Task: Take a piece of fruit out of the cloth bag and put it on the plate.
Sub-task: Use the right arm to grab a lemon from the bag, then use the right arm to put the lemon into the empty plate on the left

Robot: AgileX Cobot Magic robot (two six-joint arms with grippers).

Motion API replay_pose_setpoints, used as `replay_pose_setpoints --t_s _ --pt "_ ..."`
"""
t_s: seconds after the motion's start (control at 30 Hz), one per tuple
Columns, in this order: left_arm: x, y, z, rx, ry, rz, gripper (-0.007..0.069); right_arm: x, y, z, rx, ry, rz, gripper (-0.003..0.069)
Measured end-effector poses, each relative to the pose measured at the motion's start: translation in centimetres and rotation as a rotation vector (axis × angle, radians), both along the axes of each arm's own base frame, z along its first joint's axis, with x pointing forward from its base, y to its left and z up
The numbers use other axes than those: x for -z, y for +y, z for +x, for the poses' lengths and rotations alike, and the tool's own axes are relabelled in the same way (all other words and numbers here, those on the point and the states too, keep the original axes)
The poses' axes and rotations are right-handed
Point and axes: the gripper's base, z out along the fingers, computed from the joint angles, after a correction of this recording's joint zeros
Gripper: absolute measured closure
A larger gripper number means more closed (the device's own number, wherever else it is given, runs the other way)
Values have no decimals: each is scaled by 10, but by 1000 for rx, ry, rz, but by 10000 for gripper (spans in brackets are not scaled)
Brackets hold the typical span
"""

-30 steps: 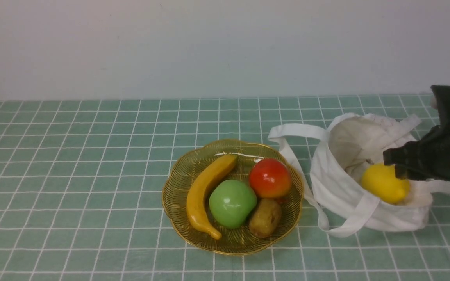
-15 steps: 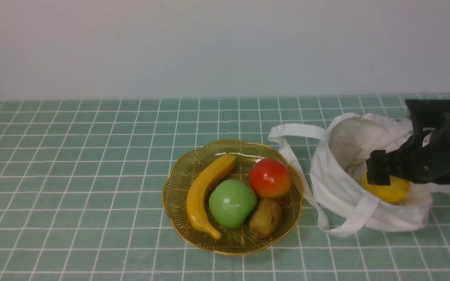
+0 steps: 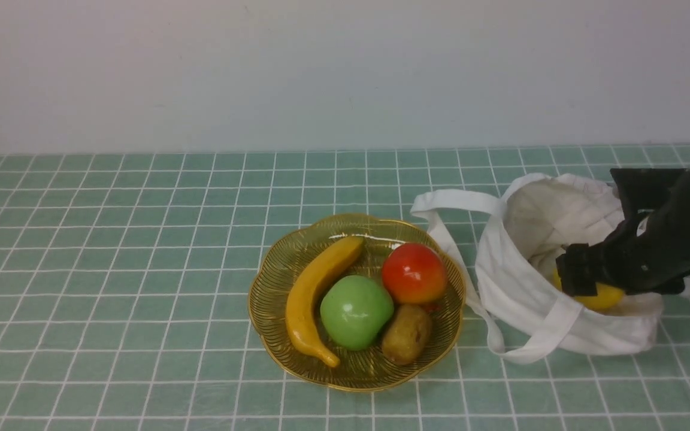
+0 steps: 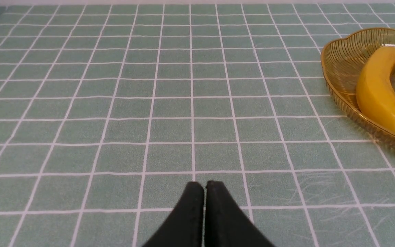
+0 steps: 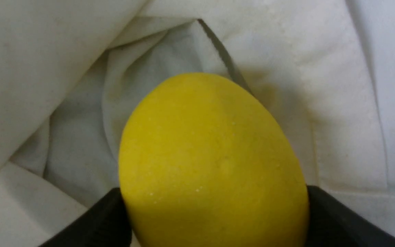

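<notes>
**Item 1, lemon**: lies inside the open mouth of the cloth bag, on the right of the bench. In the front view only a yellow sliver shows beneath the right arm.

**Item 2, right jaws:** set around the lemon, 1 finger against each flank. This reads as gripping it, with no lift begun. The lemon's long axis appears to run roughly along the fingers, so the jaws span its narrower width. It sits directly between them.

**Item 3, left jaws:** closed together, holding nothing, over bare bench well apart from the bag. The right arm is clearly the nearer.

**Item 4, plate**: just beside the bag on its left. It already carries 4 pieces: banana, green apple, red apple and kiwi. Free space looks scarce.
</notes>
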Motion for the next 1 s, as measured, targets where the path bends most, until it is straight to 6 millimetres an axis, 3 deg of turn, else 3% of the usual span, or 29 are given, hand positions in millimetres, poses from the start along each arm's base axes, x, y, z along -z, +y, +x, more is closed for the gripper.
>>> replay_pose_setpoints --t_s 0.17,0.33,0.4,0.53,0.77,0.9,1.0 --pt "0 0 0 0 0 0 632 -2 -1 -1 -10 6 -20 91" --pt "0 0 0 0 0 0 632 -36 -3 -6 11 -14 -26 91" --pt "0 0 0 0 0 0 632 -67 -4 -8 21 -49 -31 91" --pt "0 0 0 0 0 0 632 -109 -7 -16 33 -79 -42 91" --pt "0 0 0 0 0 0 632 -184 -8 -55 70 -197 28 91" --pt "0 0 0 0 0 0 632 -214 1 -81 32 -273 165 91" --pt "0 0 0 0 0 0 632 -223 16 -90 -60 -289 285 91"
